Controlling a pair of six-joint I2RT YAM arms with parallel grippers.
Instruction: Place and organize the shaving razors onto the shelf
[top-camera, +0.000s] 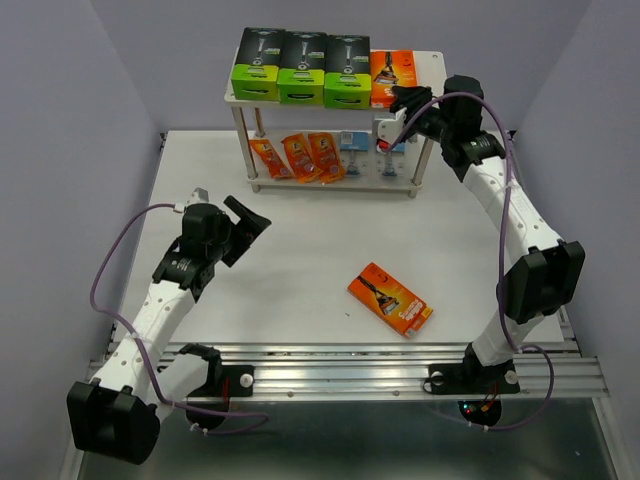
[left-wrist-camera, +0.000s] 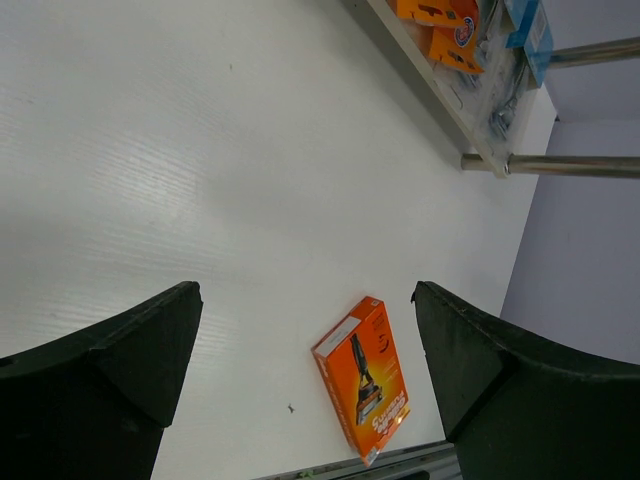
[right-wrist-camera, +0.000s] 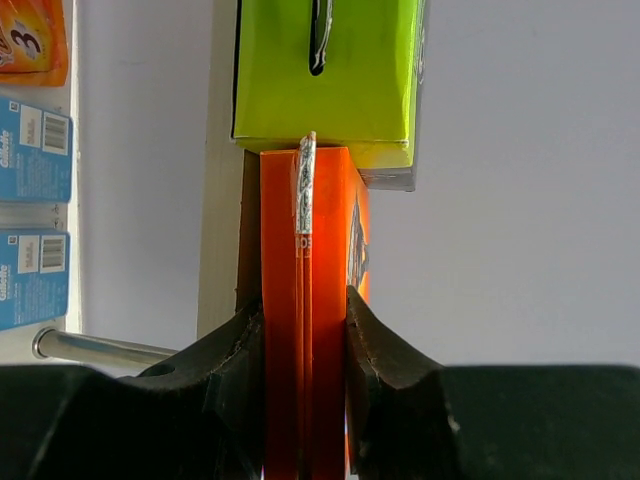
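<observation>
The right gripper (top-camera: 405, 98) is clamped on a flat orange box (top-camera: 390, 78) that stands upright at the right end of the top board of the shelf (top-camera: 430, 72), against the last of three black-and-green boxes (top-camera: 301, 68). On the lower board stand orange packets (top-camera: 300, 155), one showing a large "3", and barcoded blue blister packs (top-camera: 368, 150). In front of the shelf a second orange box (top-camera: 390, 299) lies flat on the desk (top-camera: 300, 260), its lettering too small to read. The left gripper (top-camera: 248, 230) hangs spread wide, holding nothing.

Between the right jaws a flat box (right-wrist-camera: 305, 300) stands on the shelf's (top-camera: 330, 186) top board, three boxes (top-camera: 300, 68) beyond it; packets (top-camera: 300, 155) and blister packs (top-camera: 353, 142) sit below. Ahead of the left jaws a loose box (left-wrist-camera: 365, 375) lies on the desk (top-camera: 300, 250).
</observation>
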